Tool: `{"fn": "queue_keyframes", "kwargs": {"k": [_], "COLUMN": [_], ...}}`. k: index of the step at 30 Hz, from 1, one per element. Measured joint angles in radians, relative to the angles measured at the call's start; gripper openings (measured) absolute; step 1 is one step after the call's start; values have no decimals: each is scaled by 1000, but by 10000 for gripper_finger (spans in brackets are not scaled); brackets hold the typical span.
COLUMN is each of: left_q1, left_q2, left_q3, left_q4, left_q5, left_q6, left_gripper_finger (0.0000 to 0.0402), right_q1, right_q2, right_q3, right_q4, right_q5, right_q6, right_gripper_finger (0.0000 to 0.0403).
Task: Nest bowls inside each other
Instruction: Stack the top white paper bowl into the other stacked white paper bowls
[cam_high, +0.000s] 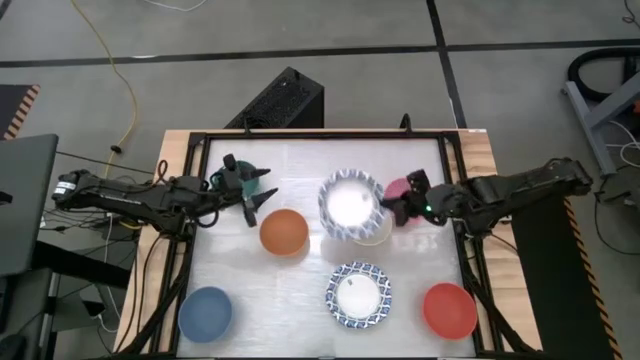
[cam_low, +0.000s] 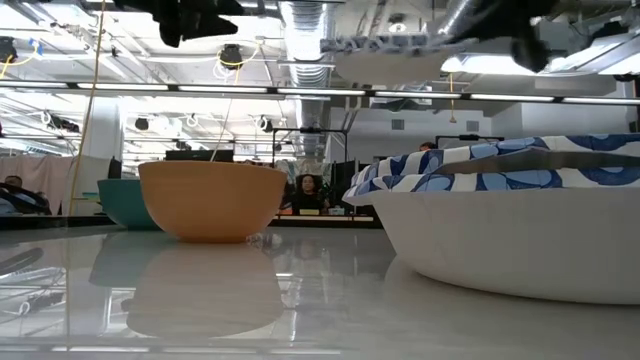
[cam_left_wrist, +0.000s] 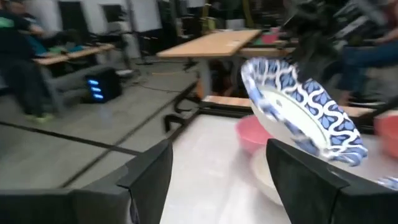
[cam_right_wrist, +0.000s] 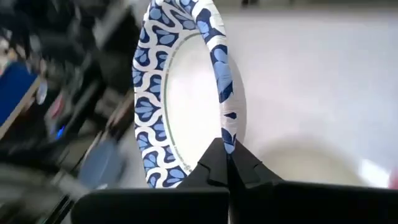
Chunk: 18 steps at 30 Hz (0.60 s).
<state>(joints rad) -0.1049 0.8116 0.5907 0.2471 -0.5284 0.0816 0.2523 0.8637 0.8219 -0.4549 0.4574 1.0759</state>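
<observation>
My right gripper is shut on a white bowl with a blue patterned rim, held up over a cream bowl at mid table. A pink bowl sits just behind the gripper. My left gripper stands open at the far left, above a green bowl, its fingers empty and pointing toward the held bowl. An orange bowl rests on its base to the near side of it. Two nested patterned bowls, a blue bowl and a red bowl stand along the near edge. My right gripper pinches the patterned bowl's rim between its two fingers, one on the inner face and one on the outer. The fingers come at it from the table's right side. The bowl is lifted clear and tilted, above the cream bowl.
A black frame borders the white table top. Open surface lies between the orange bowl and the near row of bowls. In the low view the near patterned bowls fill the right side, and the orange bowl stands before the green one.
</observation>
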Motion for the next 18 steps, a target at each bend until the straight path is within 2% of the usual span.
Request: {"fn": "queue_keyframes", "kwargs": {"k": [3,6,13,18], "left_q1": [-11,-29,-74,-99], "left_q2": [-34,-60,-82,-82], "left_q3": [0,0,0,0], "left_q4": [-51,-92,-134,-155], "left_q5": [75,132,167,168], "left_q6": [-38,-67,-97,-98], "left_gripper_finger": [250,250,250,250], "right_q1": [57,131,284,352], "right_q2": [-2,26,176,265], "right_q3": [0,0,0,0], "right_q4": [-49,-42,-93,-15], "right_q5": [-115,-178,-198,-196], "right_q6": [126,214,463,499], "right_gripper_finger": [1,1,1,1]}}
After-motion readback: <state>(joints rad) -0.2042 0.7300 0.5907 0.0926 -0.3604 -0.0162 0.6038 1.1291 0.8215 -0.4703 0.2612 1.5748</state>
